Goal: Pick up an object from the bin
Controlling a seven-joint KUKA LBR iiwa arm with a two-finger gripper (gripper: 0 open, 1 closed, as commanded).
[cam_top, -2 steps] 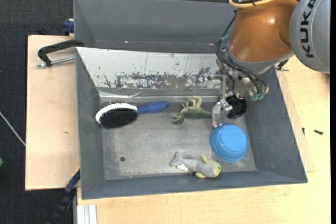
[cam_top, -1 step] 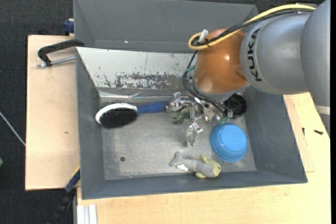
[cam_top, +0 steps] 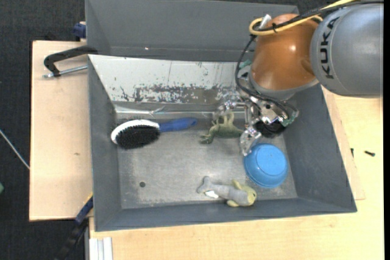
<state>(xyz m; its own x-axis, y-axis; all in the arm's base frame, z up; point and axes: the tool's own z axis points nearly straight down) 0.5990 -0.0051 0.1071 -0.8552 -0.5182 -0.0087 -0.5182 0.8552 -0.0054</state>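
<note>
- Grey metal bin (cam_top: 103, 149) is viewed from above, with a few things scattered on its floor.
- Claw (cam_top: 239, 125) is held low near the back wall, fingers spread apart, nothing gripped.
- Blue cup (cam_top: 266, 165) is nearly touched by the nearer finger; it should be left undisturbed when the fingers are closed.
- Green toy creature (cam_top: 219, 130), small and splay-legged, is found mid-bin, its end seemingly between the fingers.
</note>
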